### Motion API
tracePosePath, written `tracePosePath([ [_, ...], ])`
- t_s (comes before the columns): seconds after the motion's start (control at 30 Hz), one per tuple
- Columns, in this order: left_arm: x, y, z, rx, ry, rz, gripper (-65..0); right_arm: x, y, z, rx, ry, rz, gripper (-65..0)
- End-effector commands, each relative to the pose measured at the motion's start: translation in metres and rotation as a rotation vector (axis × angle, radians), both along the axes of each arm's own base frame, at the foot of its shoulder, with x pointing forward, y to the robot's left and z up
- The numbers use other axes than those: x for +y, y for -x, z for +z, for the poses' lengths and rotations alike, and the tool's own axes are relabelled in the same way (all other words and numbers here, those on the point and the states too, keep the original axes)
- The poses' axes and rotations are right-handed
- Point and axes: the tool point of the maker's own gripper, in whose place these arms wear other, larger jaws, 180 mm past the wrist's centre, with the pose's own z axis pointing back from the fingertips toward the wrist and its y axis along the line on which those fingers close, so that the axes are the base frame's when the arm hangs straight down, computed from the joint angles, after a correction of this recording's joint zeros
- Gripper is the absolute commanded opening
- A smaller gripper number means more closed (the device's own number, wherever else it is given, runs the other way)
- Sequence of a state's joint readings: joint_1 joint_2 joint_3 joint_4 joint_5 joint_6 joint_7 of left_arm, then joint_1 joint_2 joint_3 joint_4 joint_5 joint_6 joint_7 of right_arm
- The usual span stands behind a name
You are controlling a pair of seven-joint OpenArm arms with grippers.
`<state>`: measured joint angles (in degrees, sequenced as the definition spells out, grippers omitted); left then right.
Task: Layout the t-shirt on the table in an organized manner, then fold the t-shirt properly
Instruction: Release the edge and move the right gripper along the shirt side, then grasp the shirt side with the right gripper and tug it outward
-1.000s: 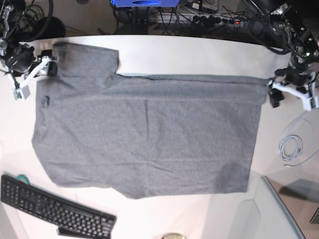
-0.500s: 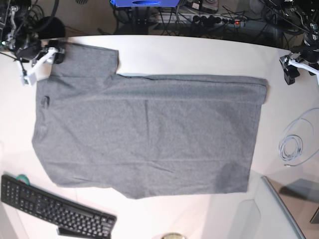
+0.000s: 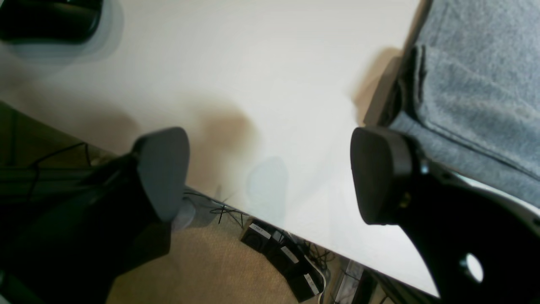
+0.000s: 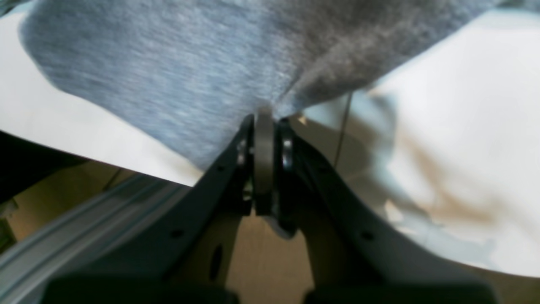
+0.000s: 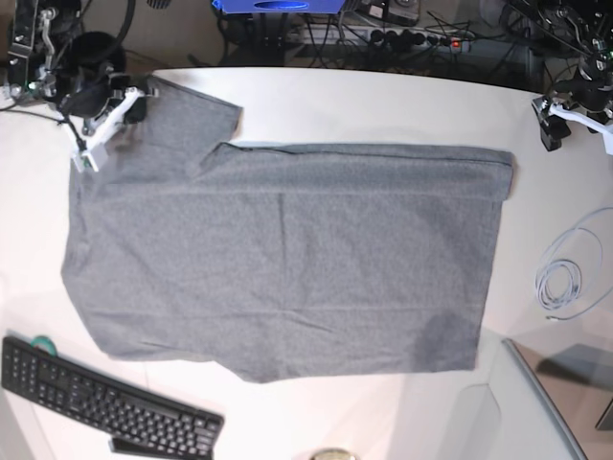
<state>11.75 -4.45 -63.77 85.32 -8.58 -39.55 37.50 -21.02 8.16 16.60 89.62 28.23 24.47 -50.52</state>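
The heather-grey t-shirt (image 5: 287, 259) lies spread flat on the white table (image 5: 383, 101), its hem towards the right. My right gripper (image 5: 142, 96) is at the far left and is shut on the sleeve edge; the right wrist view shows its jaws (image 4: 263, 122) pinching a fold of the grey fabric (image 4: 168, 63) over the table's edge. My left gripper (image 5: 575, 129) is open and empty at the far right, clear of the shirt. In the left wrist view the open gripper (image 3: 270, 169) hangs over bare table (image 3: 253, 63), with the hem corner (image 3: 476, 84) beside one finger.
A black keyboard (image 5: 105, 402) lies at the front left. A coiled white cable (image 5: 565, 283) lies right of the shirt. A clear panel (image 5: 536, 402) stands at the front right. Cables and a power strip (image 5: 412, 38) lie beyond the far edge.
My right gripper has moved down and to the right with the sleeve, tilting the sleeve. My left gripper has drawn away from the hem corner to the far right.
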Motion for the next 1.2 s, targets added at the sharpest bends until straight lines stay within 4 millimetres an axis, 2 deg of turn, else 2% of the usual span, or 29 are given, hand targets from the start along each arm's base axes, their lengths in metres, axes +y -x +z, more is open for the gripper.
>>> tracePosePath([
  [0.0, 0.008, -0.005, 0.013, -0.034, -0.032, -0.010, -7.7, -0.001, -0.017, 0.015, -0.066, -0.001, 0.005, -64.8],
  [0.13, 0.007, -0.006, 0.013, -0.036, -0.030, -0.011, -7.7, -0.001, -0.040, 0.033, -0.077, 0.027, 0.051, -64.8],
  [0.37, 0.006, -0.006, 0.012, -0.034, -0.027, -0.012, -7.7, -0.002, -0.105, 0.067, -0.159, 0.046, 0.075, -64.8],
  [0.47, 0.005, -0.006, 0.011, -0.033, -0.025, -0.013, -7.7, -0.001, -0.128, 0.073, -0.167, 0.037, 0.076, -64.8],
  [0.63, 0.003, -0.007, 0.010, -0.034, -0.022, -0.017, -7.7, 0.000, -0.158, 0.066, -0.143, -0.012, 0.048, -64.8],
  [0.77, 0.003, -0.006, 0.009, -0.032, -0.020, -0.017, -7.7, 0.002, -0.175, 0.059, -0.139, -0.050, 0.019, -64.8],
  [0.97, 0.001, 0.000, -0.005, -0.007, 0.020, -0.004, -7.7, 0.003, -0.189, 0.052, -0.135, -0.086, -0.011, -64.8],
  [1.07, 0.001, 0.000, -0.006, -0.005, 0.020, -0.004, -7.7, -0.002, -0.196, 0.053, -0.156, -0.086, -0.027, -64.8],
  [1.17, 0.001, 0.000, -0.006, -0.005, 0.020, -0.004, -7.7, 0.008, -0.203, 0.056, -0.184, -0.076, 0.011, -64.8],
])
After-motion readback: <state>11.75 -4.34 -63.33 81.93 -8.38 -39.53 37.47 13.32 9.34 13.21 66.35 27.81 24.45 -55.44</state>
